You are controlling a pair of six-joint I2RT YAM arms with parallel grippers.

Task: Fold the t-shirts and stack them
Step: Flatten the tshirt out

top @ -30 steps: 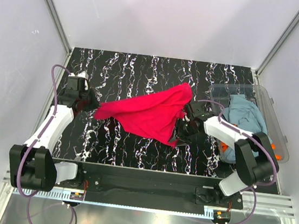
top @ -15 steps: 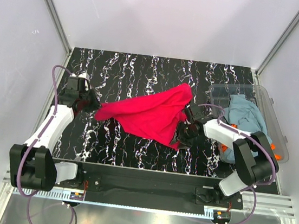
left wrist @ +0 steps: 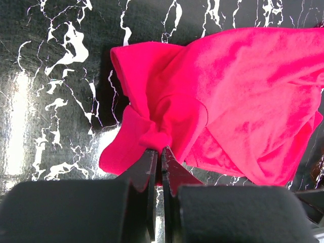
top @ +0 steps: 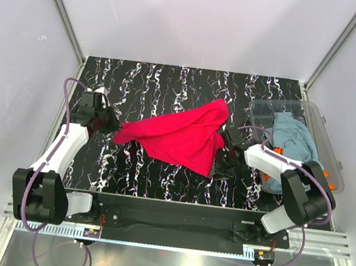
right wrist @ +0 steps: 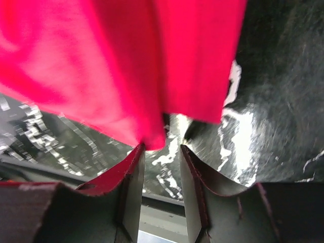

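The crimson red t-shirt [top: 177,136] lies bunched and stretched across the middle of the black marbled table [top: 170,87]. My left gripper [top: 111,125] is shut on a fold at the shirt's left end; in the left wrist view the pinched cloth [left wrist: 154,136] sits right at the closed tips [left wrist: 159,151]. My right gripper [top: 220,167] is at the shirt's near right corner. Seen from the right wrist, it [right wrist: 162,148] stands open, and the red hem [right wrist: 126,61] hangs just ahead of the fingertips, touching the left one. A grey-blue t-shirt [top: 291,137] lies crumpled in the tub, over orange cloth [top: 331,185].
A clear plastic tub [top: 325,122] stands at the table's right edge, behind my right arm. White walls close in the table on three sides. The black base rail [top: 168,213] runs along the near edge.
My right gripper has slid a little nearer along the red shirt's right hem, and its jaws have narrowed slightly. The left gripper and the shirt's left end have stayed put.
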